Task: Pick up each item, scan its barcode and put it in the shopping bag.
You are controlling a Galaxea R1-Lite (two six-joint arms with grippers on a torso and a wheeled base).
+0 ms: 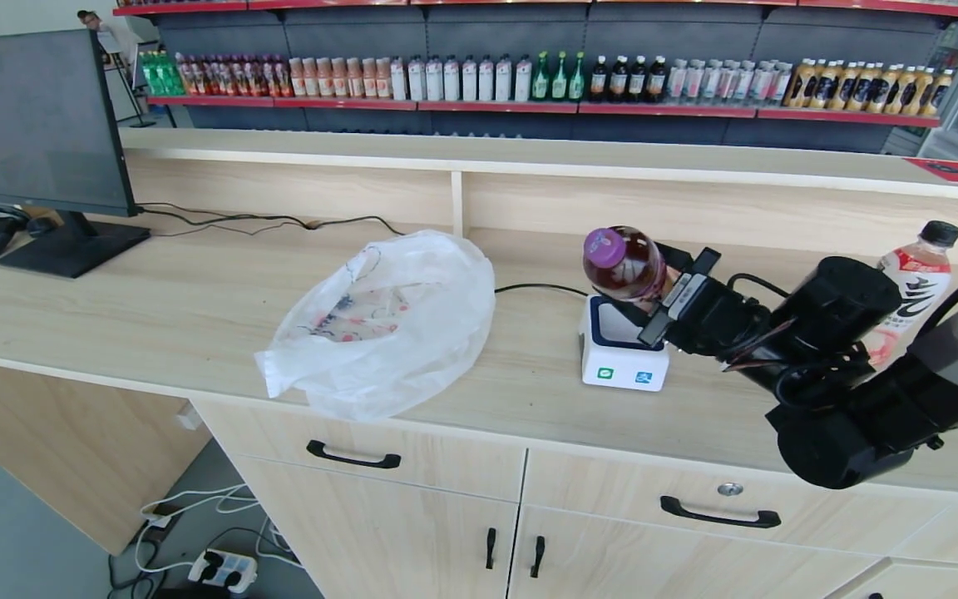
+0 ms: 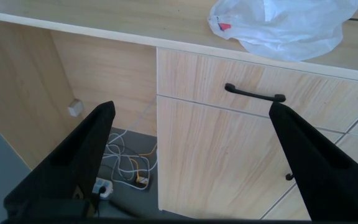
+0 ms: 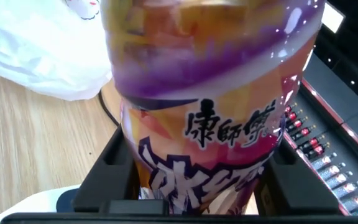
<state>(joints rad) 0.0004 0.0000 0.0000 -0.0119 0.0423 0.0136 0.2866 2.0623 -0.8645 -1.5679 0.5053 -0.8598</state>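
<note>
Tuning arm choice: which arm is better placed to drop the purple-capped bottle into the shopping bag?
Right. The right gripper clamps the purple-capped bottle above the scanner, and the shopping bag lies just beside it on the counter. The left gripper is open, down facing the cabinet drawers.

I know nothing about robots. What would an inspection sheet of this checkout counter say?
Surface: pale wooden counter.
Job's things: purple-capped brown tea bottle held over the white box scanner; crumpled white plastic shopping bag lying left of it; black-capped pink-labelled bottle standing at right.
Clutter: black monitor at far left.
Grippers: right gripper, jaws shut on the tea bottle; left gripper, jaws open, down before the drawers.
Cables: black cable from scanner toward the bag; white power strip on floor.
Surroundings: red shelves of drinks.
</note>
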